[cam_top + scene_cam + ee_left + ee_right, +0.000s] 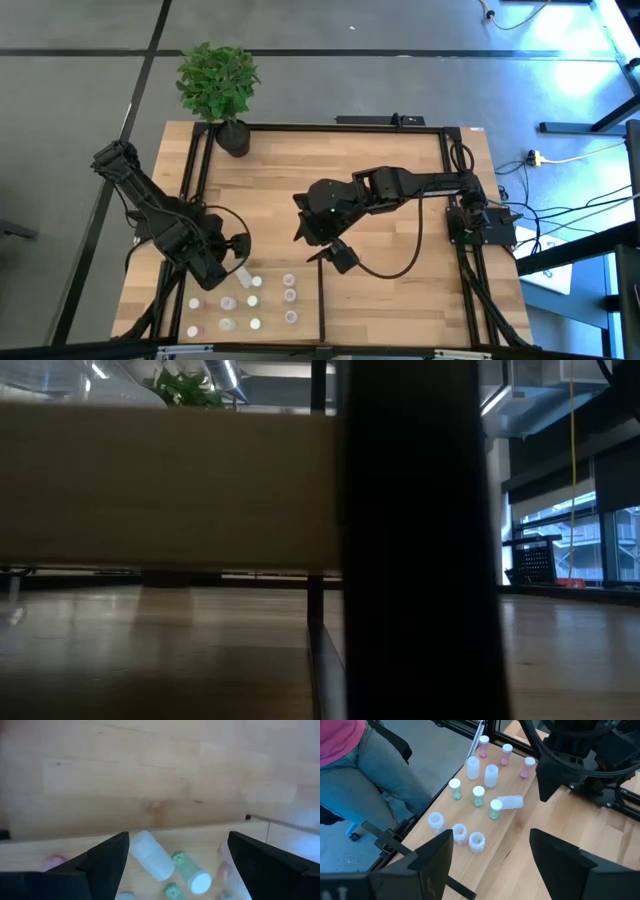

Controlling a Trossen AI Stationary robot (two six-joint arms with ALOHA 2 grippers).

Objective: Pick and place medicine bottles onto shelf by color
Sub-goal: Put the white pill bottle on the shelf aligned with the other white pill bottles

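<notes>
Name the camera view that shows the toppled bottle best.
The right wrist view: the toppled bottle lies whole and unblocked among upright bottles. The left wrist view shows it close, between the open left claw. The high view shows only a speck; the low view, nothing.
</notes>
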